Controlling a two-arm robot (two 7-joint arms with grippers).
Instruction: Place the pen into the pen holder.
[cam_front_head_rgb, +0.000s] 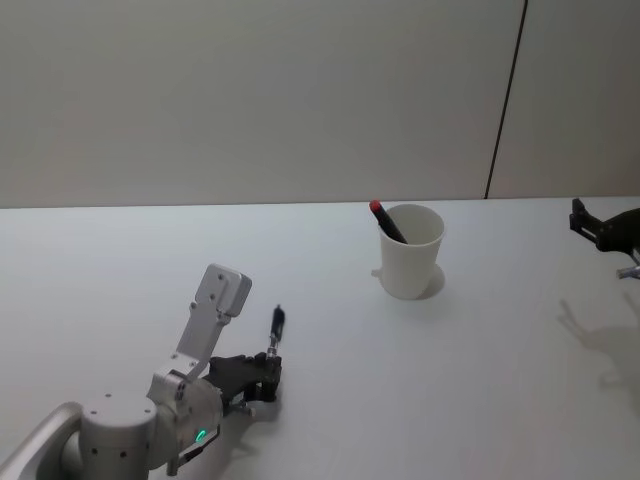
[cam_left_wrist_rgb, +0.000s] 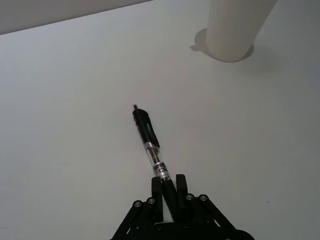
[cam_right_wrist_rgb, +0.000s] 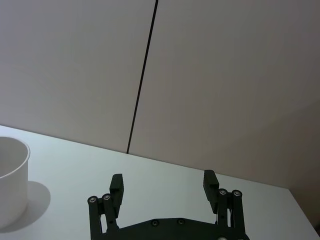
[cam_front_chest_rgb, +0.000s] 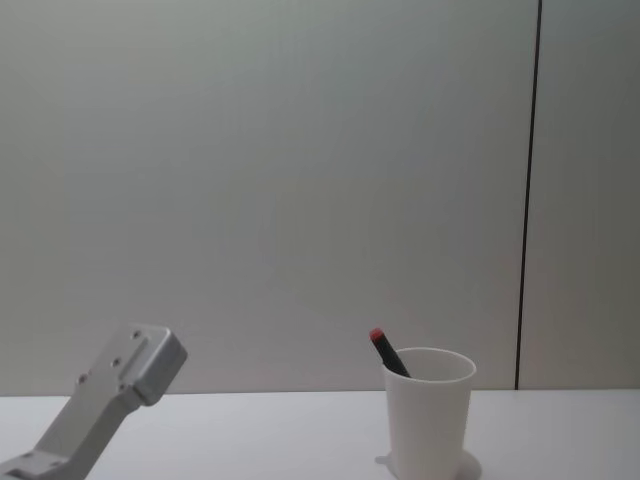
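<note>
The pen holder (cam_front_head_rgb: 411, 255) is a white paper cup standing right of the table's middle, also seen in the chest view (cam_front_chest_rgb: 427, 415) and in both wrist views (cam_left_wrist_rgb: 237, 27) (cam_right_wrist_rgb: 11, 185). A dark pen (cam_front_head_rgb: 387, 222) with a red end cap leans inside it, its cap above the rim (cam_front_chest_rgb: 386, 353). My left gripper (cam_front_head_rgb: 262, 375) is low over the table at the near left, closing (cam_left_wrist_rgb: 169, 182) on the front end of a second pen (cam_left_wrist_rgb: 150, 140) with a black grip and a clear barrel. That pen's back end points to the left of the cup (cam_front_head_rgb: 276, 328). My right gripper (cam_front_head_rgb: 585, 222) hovers open at the far right (cam_right_wrist_rgb: 163, 181), holding nothing.
The white table (cam_front_head_rgb: 420, 400) is bare between the left gripper and the cup. A grey wall with a dark vertical seam (cam_front_head_rgb: 507, 100) rises behind the table's far edge.
</note>
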